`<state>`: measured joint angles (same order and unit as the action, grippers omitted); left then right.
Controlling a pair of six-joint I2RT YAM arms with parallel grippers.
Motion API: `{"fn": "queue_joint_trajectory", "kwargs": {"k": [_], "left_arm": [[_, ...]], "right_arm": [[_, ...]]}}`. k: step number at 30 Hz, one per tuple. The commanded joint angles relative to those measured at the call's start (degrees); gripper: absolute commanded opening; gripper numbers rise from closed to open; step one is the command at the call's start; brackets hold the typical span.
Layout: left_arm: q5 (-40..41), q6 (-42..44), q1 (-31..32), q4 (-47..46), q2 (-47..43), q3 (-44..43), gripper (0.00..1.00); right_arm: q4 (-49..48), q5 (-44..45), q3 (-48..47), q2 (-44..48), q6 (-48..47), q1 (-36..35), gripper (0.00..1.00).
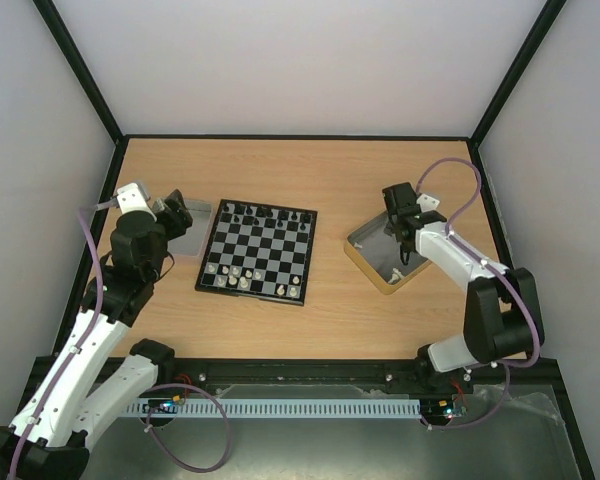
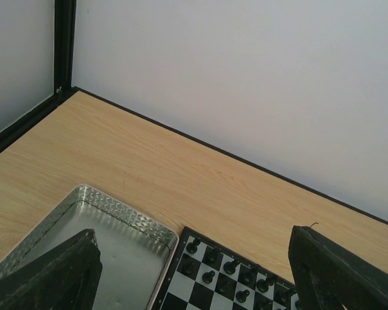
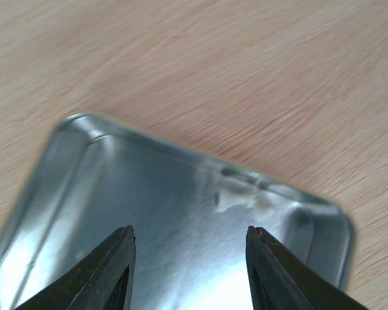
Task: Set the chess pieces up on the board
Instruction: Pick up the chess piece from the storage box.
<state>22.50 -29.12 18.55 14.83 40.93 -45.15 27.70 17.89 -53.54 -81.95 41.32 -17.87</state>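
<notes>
Coverage differs: only the top camera shows the whole board (image 1: 257, 250) mid-table, black pieces (image 1: 265, 212) along its far edge, white chess pieces (image 1: 238, 272) on its near rows, too small to count. One grey tray (image 1: 195, 242) lies just left, one gold-sided tin (image 1: 365, 268) to the right. The left gripper (image 2: 193, 231) gapes wide, empty, over the tray; the right gripper (image 3: 189, 229), parted, grasps nothing inside the tin.

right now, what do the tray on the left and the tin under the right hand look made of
The tray looks like thin sheet metal, dull silver, going by its embossed rim. The tin seems metal too: glossy, reflective inside, gold-coloured sides.
</notes>
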Motion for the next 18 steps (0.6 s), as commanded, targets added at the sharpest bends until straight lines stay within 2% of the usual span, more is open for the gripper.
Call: {"fn": "queue_joint_trajectory", "kwargs": {"k": [1,4,9,12,18], "left_arm": [[-0.31,0.01,-0.39,-1.18,-0.15,0.47,0.81],[-0.48,0.09,-0.44,-1.21,-0.17,0.58,0.81],[-0.35,0.13,-0.38,-1.20,-0.20,0.58,0.81],[-0.56,0.23,-0.42,-1.26,-0.18,0.56,0.81],[-0.66,0.30,-0.36,-1.32,-0.06,0.67,0.81]], "right_arm": [[-1.17,3.34,-0.12,-4.08,-1.94,3.90,0.46],[-1.33,4.44,-0.23,-6.25,-2.92,5.06,0.41],[-1.21,6.48,0.15,-9.18,-3.18,6.25,0.23],[-0.64,7.69,-0.09,-10.92,-3.60,6.86,0.20],[-0.10,8.65,0.79,-12.41,-3.14,7.07,0.21]]}}
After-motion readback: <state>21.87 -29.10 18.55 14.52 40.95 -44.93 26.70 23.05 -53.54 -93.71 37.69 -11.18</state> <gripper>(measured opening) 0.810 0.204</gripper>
